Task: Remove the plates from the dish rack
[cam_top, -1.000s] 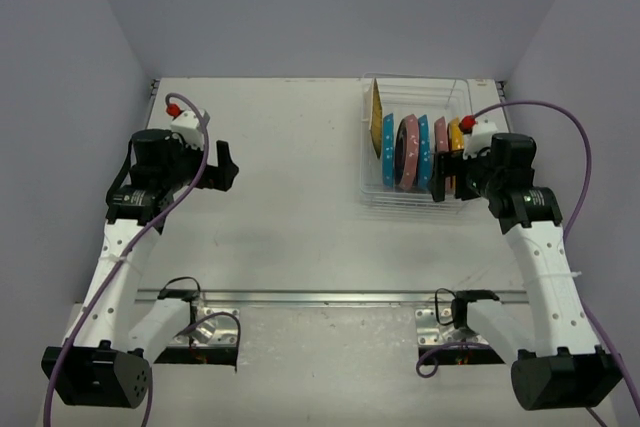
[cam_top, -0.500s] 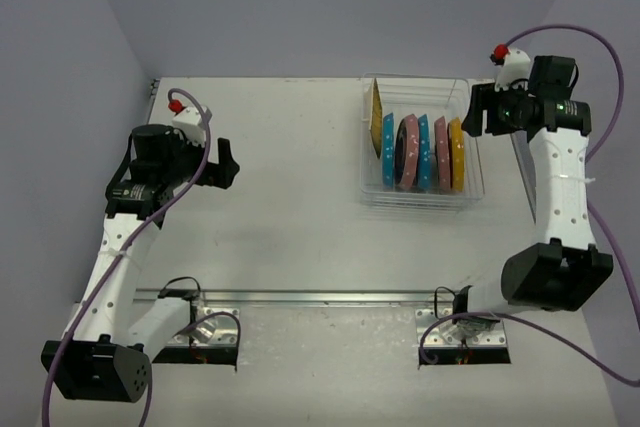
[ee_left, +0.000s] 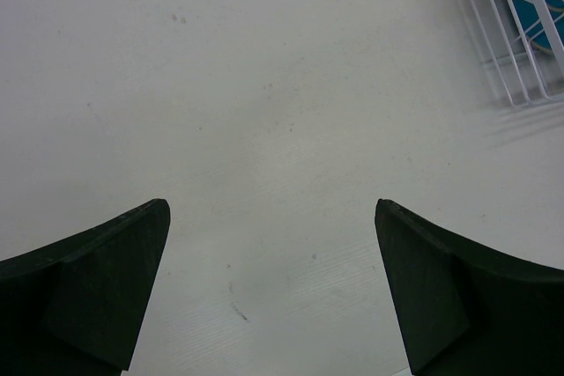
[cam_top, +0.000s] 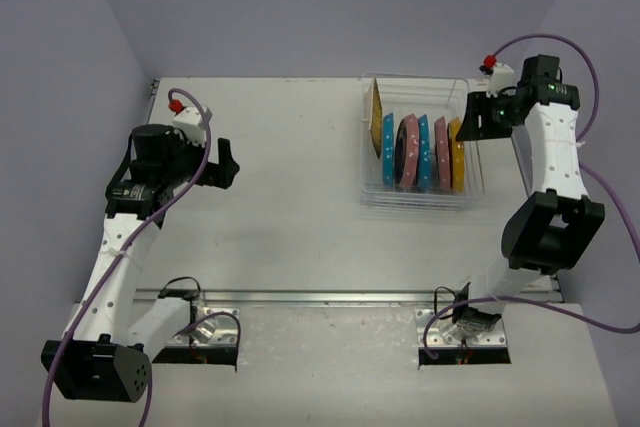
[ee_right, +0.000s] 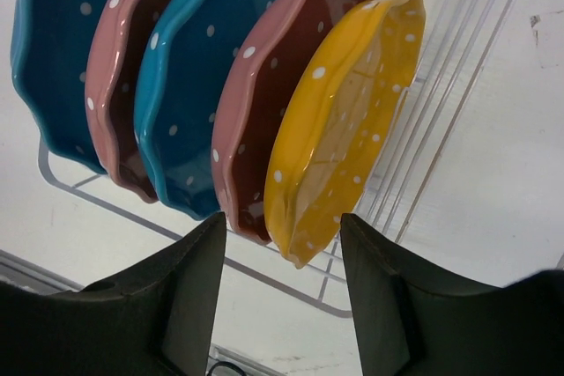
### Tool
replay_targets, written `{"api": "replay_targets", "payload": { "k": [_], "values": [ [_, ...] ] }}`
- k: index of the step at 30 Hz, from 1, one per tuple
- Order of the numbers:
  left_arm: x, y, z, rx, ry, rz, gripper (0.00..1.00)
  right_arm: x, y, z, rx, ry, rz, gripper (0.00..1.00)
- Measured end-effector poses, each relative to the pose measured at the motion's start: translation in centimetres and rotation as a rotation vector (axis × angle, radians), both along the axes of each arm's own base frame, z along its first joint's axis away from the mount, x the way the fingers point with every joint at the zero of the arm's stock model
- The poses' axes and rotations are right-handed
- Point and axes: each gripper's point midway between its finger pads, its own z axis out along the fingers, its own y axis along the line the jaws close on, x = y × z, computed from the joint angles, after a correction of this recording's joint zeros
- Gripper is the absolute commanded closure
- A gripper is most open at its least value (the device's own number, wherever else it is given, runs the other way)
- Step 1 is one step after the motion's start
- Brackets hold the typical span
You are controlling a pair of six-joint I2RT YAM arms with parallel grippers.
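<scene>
The clear dish rack (cam_top: pixel 418 198) stands at the table's far right with several polka-dotted plates upright in it. The row runs blue (cam_top: pixel 388 150), pink (cam_top: pixel 407 152), blue, pink, then yellow (cam_top: pixel 456 155); another yellow plate (cam_top: pixel 375 117) leans at the rack's left end. My right gripper (cam_top: pixel 470 123) hovers at the rack's far right corner. In the right wrist view its fingers are still short of the end yellow plate (ee_right: pixel 352 112), part open. My left gripper (cam_top: pixel 225 162) is open over bare table (ee_left: pixel 271 209).
The rack's thin wire dividers (ee_right: pixel 458 85) run just right of the yellow plate, and a pink plate (ee_right: pixel 264 121) stands close on its left. A corner of the rack (ee_left: pixel 507 59) shows in the left wrist view. Walls close in the table on three sides.
My right arm has swung from the rack's near right side up to its far right corner, and its jaws have narrowed to about half open. The left arm has not moved.
</scene>
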Motion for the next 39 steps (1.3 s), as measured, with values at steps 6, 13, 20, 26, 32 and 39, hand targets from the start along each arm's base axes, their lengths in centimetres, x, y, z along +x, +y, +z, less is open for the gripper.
{"api": "replay_targets", "payload": {
  "k": [6, 13, 20, 26, 32, 39],
  "values": [
    [0.1, 0.0, -0.3, 0.0, 0.009, 0.0, 0.0, -0.3, 0.2, -1.1, 0.011, 0.016, 0.008, 0.51],
    [0.2, 0.0, -0.5, 0.0, 0.019, 0.0, 0.0, -1.3, 0.0, -4.4, 0.003, 0.083, -0.015, 0.55],
    [0.3, 0.0, -0.6, 0.0, 0.021, 0.0, 0.0, -1.1, 0.3, -5.6, -0.006, 0.079, -0.019, 0.59],
    [0.4, 0.0, -0.8, 0.0, 0.029, 0.001, 0.0, -1.6, 1.0, -7.9, -0.091, 0.095, -0.012, 0.62],
    [0.4, 0.0, -0.9, 0.0, 0.032, 0.001, 0.0, -1.7, 1.1, -9.3, -0.155, 0.116, -0.041, 0.7],
    [0.4, 0.1, -0.9, 0.004, 0.032, 0.007, 0.0, -1.8, 1.1, -9.1, -0.152, 0.119, -0.073, 1.0]
  ]
}}
